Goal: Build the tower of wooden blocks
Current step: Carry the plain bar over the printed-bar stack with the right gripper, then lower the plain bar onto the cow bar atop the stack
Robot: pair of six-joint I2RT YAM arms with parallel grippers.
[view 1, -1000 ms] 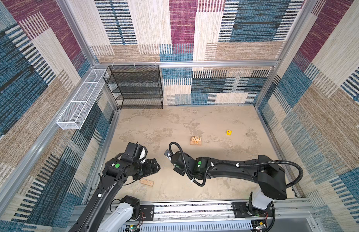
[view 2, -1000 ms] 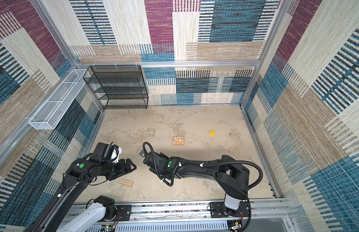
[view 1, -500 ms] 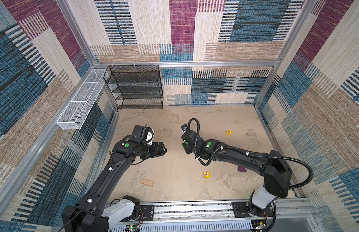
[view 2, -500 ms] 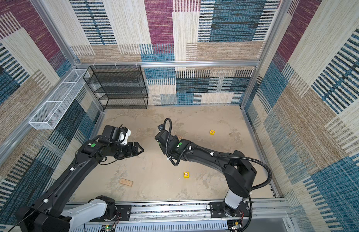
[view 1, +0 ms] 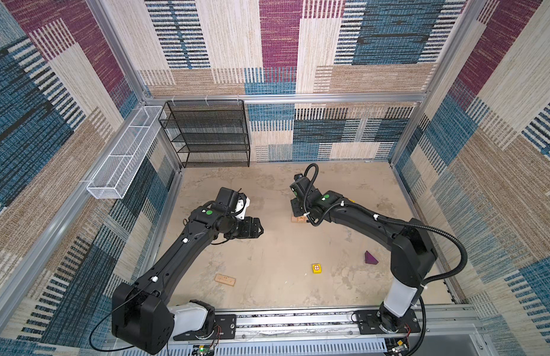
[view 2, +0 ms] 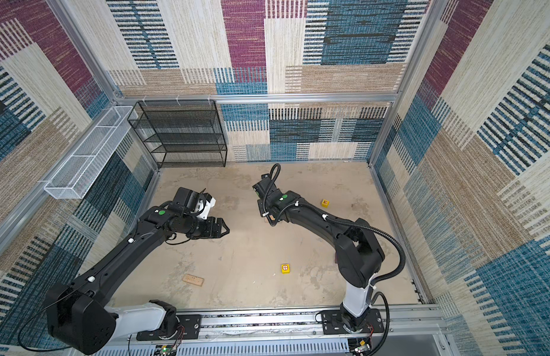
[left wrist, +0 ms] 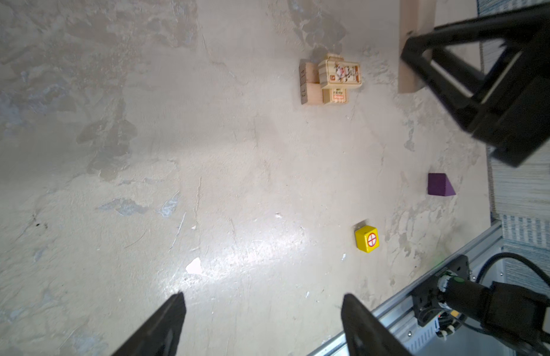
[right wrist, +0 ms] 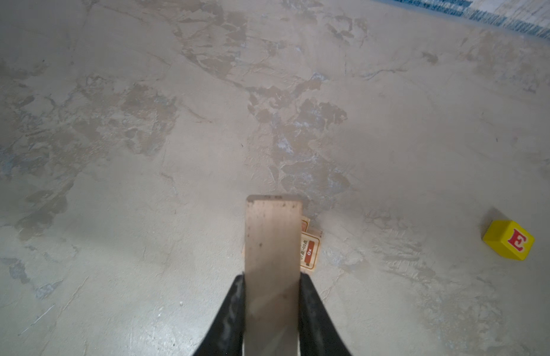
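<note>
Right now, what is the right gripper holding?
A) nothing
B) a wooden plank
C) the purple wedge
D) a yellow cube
B: in the right wrist view, the right gripper has its fingers closed on both sides of a plain plank, which sticks out in front of it.

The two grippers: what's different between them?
The left gripper stands open and empty; the right gripper is shut on a tan plank. The left gripper is over bare floor; the right gripper is close by the stacked planks. Both have black fingers.
</note>
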